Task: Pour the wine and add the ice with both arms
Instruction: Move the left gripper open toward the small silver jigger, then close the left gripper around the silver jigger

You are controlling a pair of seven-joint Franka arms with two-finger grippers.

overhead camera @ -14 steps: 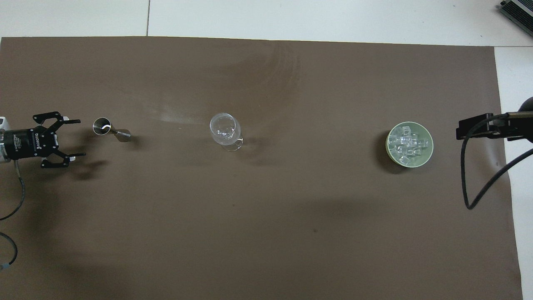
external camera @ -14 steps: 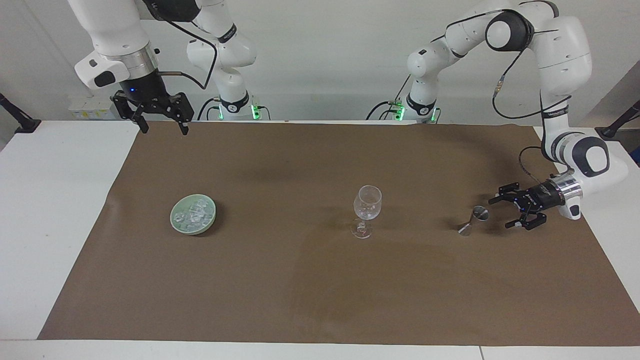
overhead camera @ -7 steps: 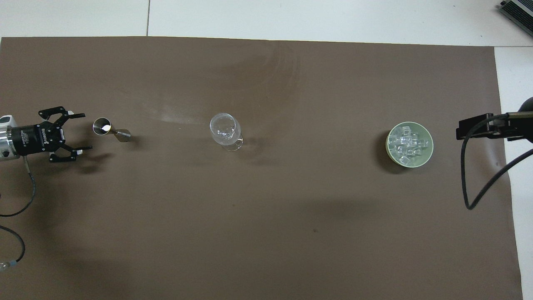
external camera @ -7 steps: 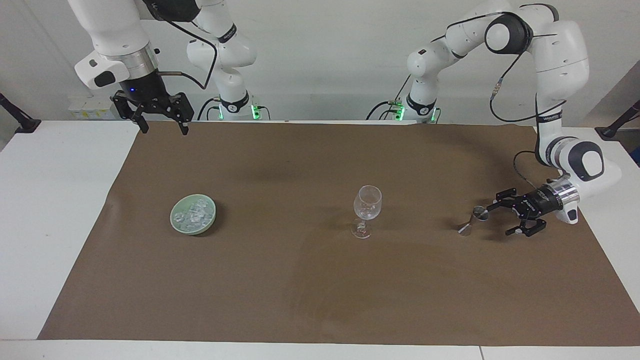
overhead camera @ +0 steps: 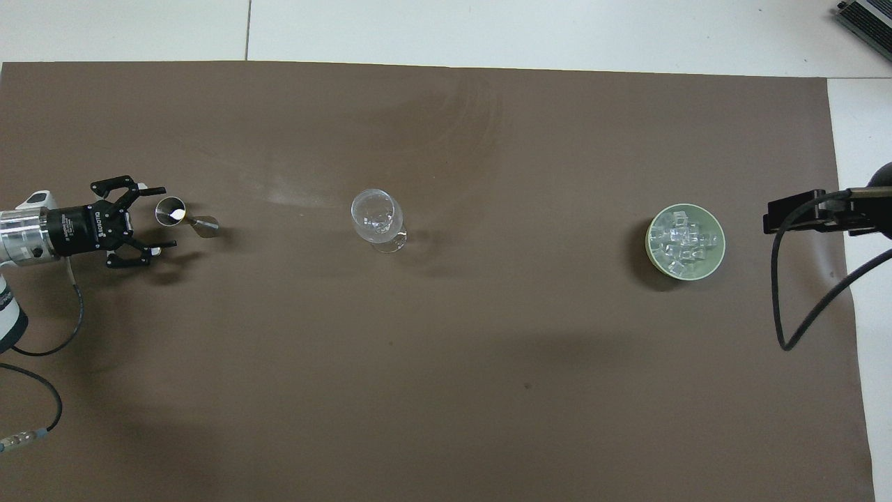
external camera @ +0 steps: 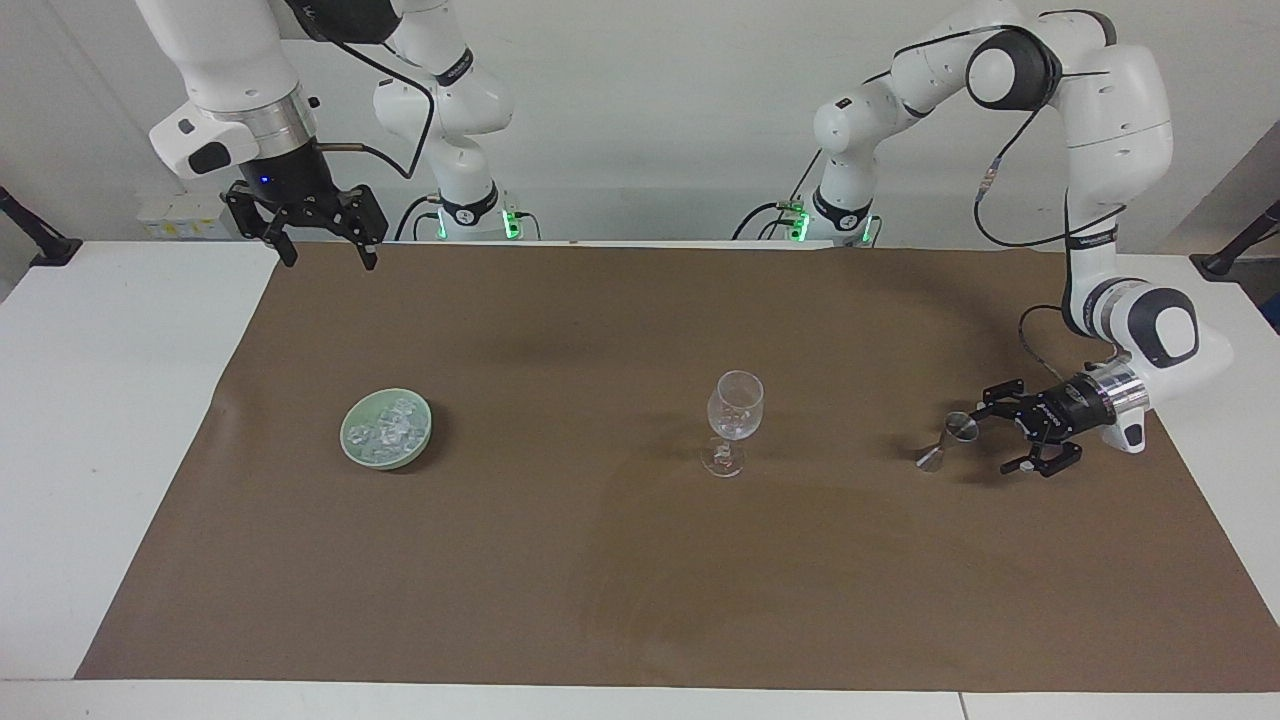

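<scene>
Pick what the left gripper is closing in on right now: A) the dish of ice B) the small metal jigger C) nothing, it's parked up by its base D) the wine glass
B: the left gripper, open and low over the mat, has the metal jigger just off its fingertips; the wine glass and the ice lie farther along toward the right arm's end.

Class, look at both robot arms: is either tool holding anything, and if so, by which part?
Nothing is held. The left tool is open beside the small metal measuring cup, not gripping it. The right tool waits open, raised over the table's edge.
</scene>
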